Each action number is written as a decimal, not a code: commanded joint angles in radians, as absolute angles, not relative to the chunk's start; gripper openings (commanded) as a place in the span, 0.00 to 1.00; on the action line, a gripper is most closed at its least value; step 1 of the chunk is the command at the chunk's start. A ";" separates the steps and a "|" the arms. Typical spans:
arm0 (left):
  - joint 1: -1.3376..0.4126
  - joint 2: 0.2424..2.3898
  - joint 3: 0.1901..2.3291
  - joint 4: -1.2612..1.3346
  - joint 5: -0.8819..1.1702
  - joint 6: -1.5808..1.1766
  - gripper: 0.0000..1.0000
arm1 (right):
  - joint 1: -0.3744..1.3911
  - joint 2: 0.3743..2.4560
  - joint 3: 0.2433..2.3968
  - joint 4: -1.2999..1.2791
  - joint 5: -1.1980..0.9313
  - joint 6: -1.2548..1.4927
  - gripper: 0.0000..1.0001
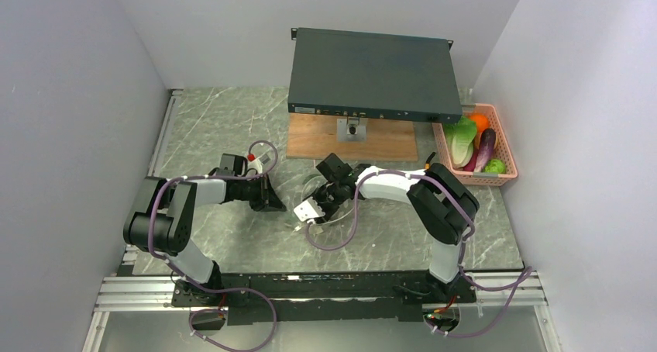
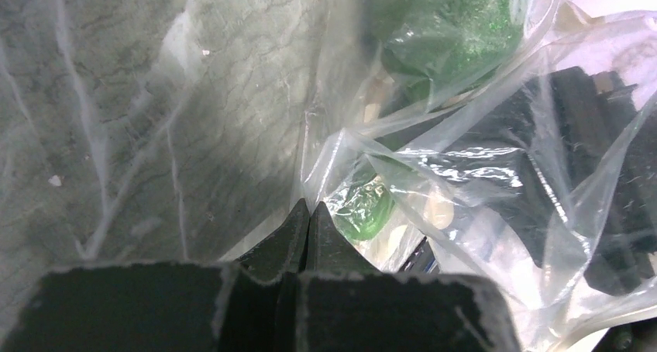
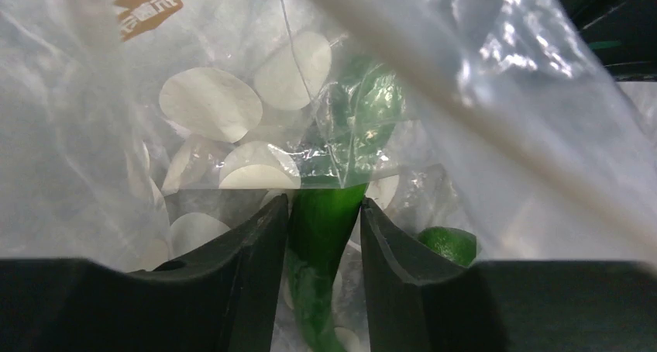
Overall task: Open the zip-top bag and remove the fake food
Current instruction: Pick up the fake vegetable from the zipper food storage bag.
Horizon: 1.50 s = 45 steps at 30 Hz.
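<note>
- Gray marbled desk sits between plain white walls, with both arms reaching to its middle.
- At the far edge a dark flat box overhangs a wooden board.
- A pink basket stands at the far right, well apart from the claws. It holds lettuce, an orange ball, a purple piece and a round green piece.
- The bag lies crumpled at mid-desk between the two claws. Its clear film is hard to pick out from above.
- The left claw has its fingers pressed together, pinching a fold of bag film just above the desk.
- The right claw pinches a long green piece, which fills the gap between its fingers.
- I cannot tell whether bag film lies between those fingers and the piece.
- A lime-like ball rests just beside the right finger, among the bag's white ovals.
- Wrinkled film and a pale diagonal band of plastic cover much of the right wrist view.
- Glare on the folds blurs the dark claw behind them in the left wrist view.
</note>
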State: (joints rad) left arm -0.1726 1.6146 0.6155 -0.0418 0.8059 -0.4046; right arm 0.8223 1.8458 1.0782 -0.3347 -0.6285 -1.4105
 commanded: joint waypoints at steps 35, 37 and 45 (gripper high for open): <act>-0.184 1.459 0.635 -0.121 0.667 -0.376 0.00 | 0.744 1.571 1.035 -0.604 -0.794 -1.360 0.01; -0.184 1.457 0.636 -0.122 0.670 -0.376 0.00 | 0.742 1.554 1.037 -0.611 -0.817 -1.360 0.01; -0.184 1.454 0.631 -0.121 0.674 -0.376 0.00 | 0.716 1.503 0.997 -0.493 -0.823 -1.221 0.00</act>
State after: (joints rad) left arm -0.1848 1.4849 0.6250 -0.1230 0.6800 -0.3862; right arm 0.7433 1.5436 1.0115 -0.5667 -0.7609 -1.3270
